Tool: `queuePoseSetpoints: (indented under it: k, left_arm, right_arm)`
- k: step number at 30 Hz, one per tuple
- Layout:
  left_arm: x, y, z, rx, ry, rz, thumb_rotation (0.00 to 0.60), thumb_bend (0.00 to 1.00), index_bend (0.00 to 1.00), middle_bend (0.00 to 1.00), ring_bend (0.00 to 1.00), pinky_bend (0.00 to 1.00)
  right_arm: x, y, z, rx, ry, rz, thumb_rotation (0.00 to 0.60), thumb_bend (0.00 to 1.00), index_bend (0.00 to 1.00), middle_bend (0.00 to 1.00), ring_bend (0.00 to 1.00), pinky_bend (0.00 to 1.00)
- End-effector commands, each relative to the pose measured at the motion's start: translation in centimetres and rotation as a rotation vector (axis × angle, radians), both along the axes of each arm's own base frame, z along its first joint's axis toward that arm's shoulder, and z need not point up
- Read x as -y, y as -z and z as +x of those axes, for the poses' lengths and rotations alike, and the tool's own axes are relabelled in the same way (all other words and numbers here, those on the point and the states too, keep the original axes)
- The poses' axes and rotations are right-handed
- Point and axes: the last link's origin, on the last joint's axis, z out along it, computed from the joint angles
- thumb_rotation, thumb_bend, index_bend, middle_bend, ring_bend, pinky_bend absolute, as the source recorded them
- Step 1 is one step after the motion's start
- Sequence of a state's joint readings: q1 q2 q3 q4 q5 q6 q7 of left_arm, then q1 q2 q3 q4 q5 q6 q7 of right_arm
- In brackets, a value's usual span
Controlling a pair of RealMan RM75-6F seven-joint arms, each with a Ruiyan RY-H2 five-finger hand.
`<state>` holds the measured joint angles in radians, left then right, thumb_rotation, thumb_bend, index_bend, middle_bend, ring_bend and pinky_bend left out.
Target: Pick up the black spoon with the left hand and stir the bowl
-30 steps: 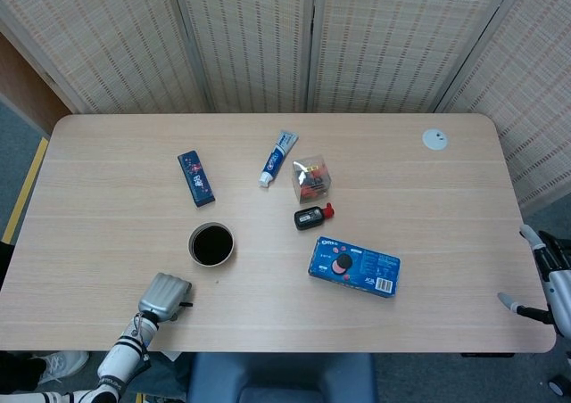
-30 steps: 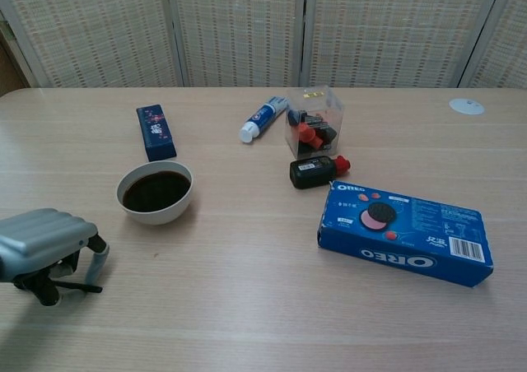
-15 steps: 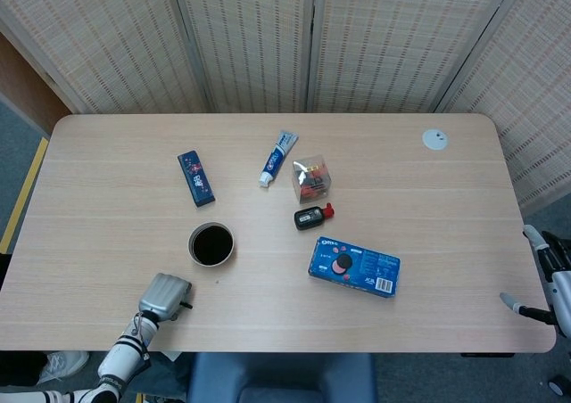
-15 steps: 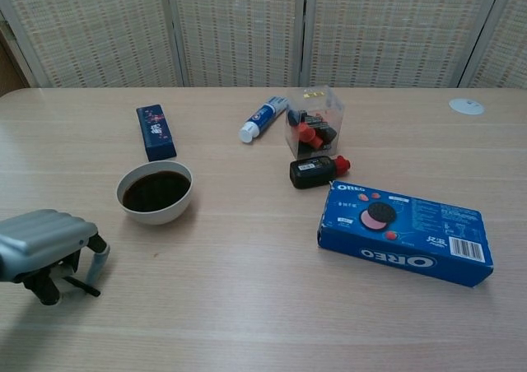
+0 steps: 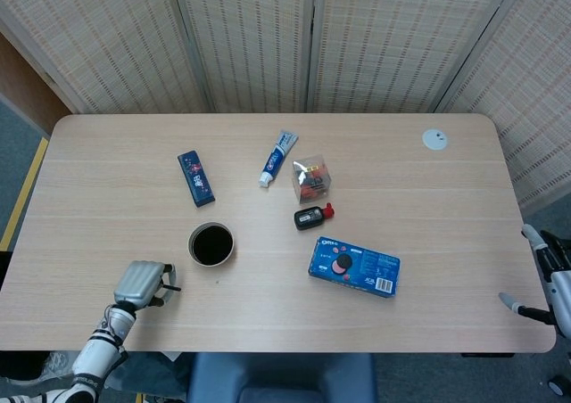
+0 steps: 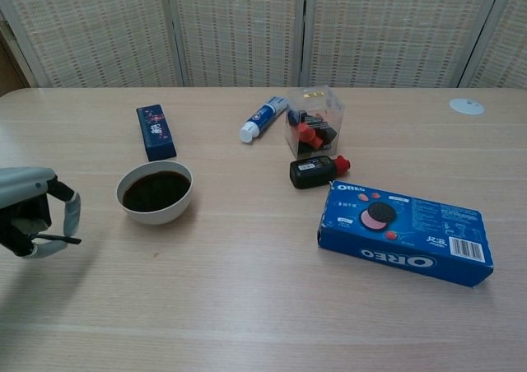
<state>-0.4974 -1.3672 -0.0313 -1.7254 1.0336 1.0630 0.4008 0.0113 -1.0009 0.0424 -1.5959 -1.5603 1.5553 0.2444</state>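
Observation:
The white bowl [image 5: 211, 243] [image 6: 156, 192], full of dark liquid, stands left of the table's middle. My left hand [image 5: 138, 283] [image 6: 31, 211] hovers left of the bowl, near the front edge, with its fingers curled around the black spoon [image 6: 58, 239]. Only a thin black piece of the spoon [image 5: 170, 288] sticks out toward the bowl; the rest is hidden in the hand. My right hand [image 5: 542, 276] shows at the table's far right edge in the head view only, fingers apart and holding nothing.
A blue Oreo box [image 5: 354, 267] [image 6: 403, 233] lies right of the bowl. Behind it are a black-and-red item [image 5: 312, 216] [image 6: 317, 170], a clear box of clips [image 5: 311, 178] [image 6: 314, 123], a toothpaste tube [image 5: 278, 158] [image 6: 265, 118], and a small blue box [image 5: 195, 177] [image 6: 155, 131]. A white disc [image 5: 434, 138] sits far right.
My left hand has moved left and up off the table with the spoon in it. The right hand and the other objects have stayed put.

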Motion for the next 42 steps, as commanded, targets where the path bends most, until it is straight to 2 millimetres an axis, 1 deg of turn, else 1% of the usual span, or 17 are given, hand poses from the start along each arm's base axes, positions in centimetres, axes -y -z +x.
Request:
queuePoseSetpoints:
  k: [1, 3, 7, 11, 16, 23, 29, 34, 42]
  left_arm:
    - [-0.4, -2.5, 0.2, 0.099, -0.020, 0.074, 0.600, 0.38, 0.61, 1.00, 1.00, 1.00]
    - [-0.6, -3.5, 0.4, 0.164, -0.036, 0.094, 0.600, 0.38, 0.61, 1.00, 1.00, 1.00]
    - [-1.3, -4.7, 1.2, 0.313, -0.058, 0.101, 0.600, 0.38, 0.61, 1.00, 1.00, 1.00]
    - [-2.1, -5.1, 1.9, 0.463, -0.080, 0.087, 0.600, 0.38, 0.61, 1.00, 1.00, 1.00]
    - [-3.3, -5.0, 3.2, 0.612, -0.091, 0.052, 0.600, 0.38, 0.61, 1.00, 1.00, 1.00]
    - [-5.1, -3.1, 5.4, 0.788, -0.119, -0.011, 0.600, 0.38, 0.62, 1.00, 1.00, 1.00]
    - [-6.6, -0.9, 6.6, 0.857, -0.147, -0.033, 0.600, 0.38, 0.62, 1.00, 1.00, 1.00]
    - [-7.5, 0.7, 7.2, 0.889, -0.177, -0.037, 0.600, 0.39, 0.62, 1.00, 1.00, 1.00]
    - [-8.7, 3.2, 7.3, 0.836, -0.178, -0.030, 0.600, 0.39, 0.62, 1.00, 1.00, 1.00]
  right_arm:
    - [0.0, 0.0, 0.0, 0.000, -0.003, 0.001, 0.600, 0.02, 0.00, 0.15, 0.08, 0.21]
    - [0.0, 0.0, 0.1, 0.001, -0.007, 0.000, 0.600, 0.01, 0.00, 0.15, 0.08, 0.21]
    - [0.0, 0.0, 0.2, 0.002, -0.011, 0.001, 0.600, 0.01, 0.00, 0.15, 0.08, 0.21]
    - [-0.1, 0.0, 0.3, 0.003, -0.014, 0.002, 0.600, 0.01, 0.00, 0.15, 0.08, 0.21]
    - [-0.2, -0.1, 0.3, 0.003, -0.015, -0.003, 0.600, 0.01, 0.00, 0.15, 0.08, 0.21]
    - [-0.6, -0.2, 0.1, 0.006, -0.005, -0.008, 0.600, 0.01, 0.00, 0.15, 0.08, 0.21]
    - [-0.8, -0.4, 0.1, 0.006, -0.005, -0.015, 0.600, 0.01, 0.00, 0.15, 0.08, 0.21]
    - [-0.9, -0.4, 0.0, 0.008, -0.001, -0.017, 0.600, 0.02, 0.00, 0.15, 0.08, 0.21]
    - [-1.1, -0.5, -0.2, 0.007, 0.007, -0.021, 0.600, 0.01, 0.00, 0.15, 0.08, 0.21]
